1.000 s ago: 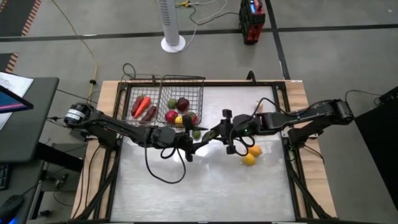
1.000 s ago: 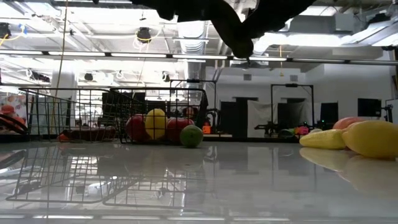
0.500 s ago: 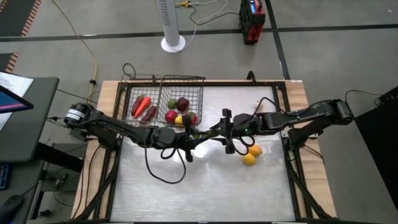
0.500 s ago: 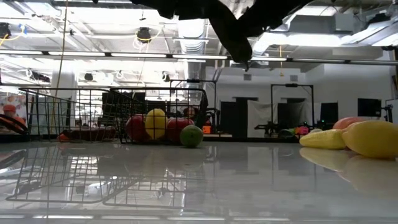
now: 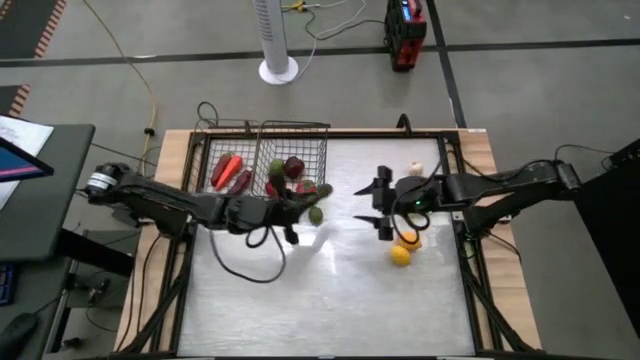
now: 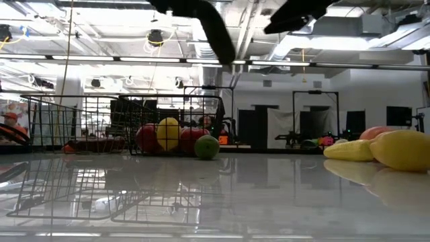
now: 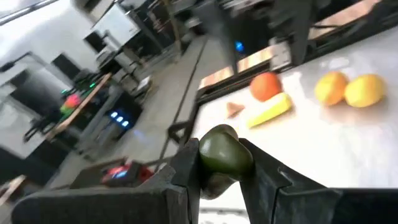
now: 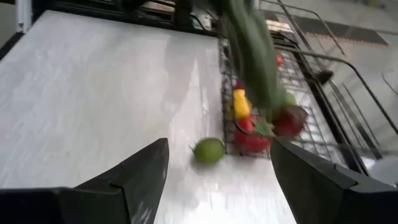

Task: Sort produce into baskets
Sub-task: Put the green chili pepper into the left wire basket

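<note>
My left gripper (image 5: pixel 297 203) is shut on a long dark green vegetable (image 5: pixel 312 195), held in the air by the near right corner of the deeper basket (image 5: pixel 293 128). That basket holds red, dark red and yellow round produce. The shallower basket (image 5: pixel 208 160) adjoins it on the left and holds long red pieces. A green round fruit (image 5: pixel 316 215) lies on the table just outside the deeper basket; it also shows in the right wrist view (image 8: pixel 209 150). My right gripper (image 5: pixel 384 210) is open and empty, right of centre. My left gripper pinches the dark green vegetable by one end (image 7: pixel 221 155) between its two fingers (image 7: pixel 186 180). It comes from the table's left, about level. The rest of the vegetable (image 8: pixel 252 56) sticks out beyond the fingertips, lifted clear of table and baskets.
An orange fruit (image 5: pixel 410 240) and a yellow one (image 5: pixel 400 256) lie on the table just right of my right gripper, with a small pale piece (image 5: pixel 416 170) farther back. The left wrist view also shows a long yellow piece (image 7: pixel 268 112). The near half of the table top (image 5: pixel 320 300) is bare.
The two grippers were together at the table's middle and have parted. My left gripper has gone toward the table's left edge and the deeper basket, carrying the dark green vegetable. My right gripper has drawn back toward the table's right edge, empty.
</note>
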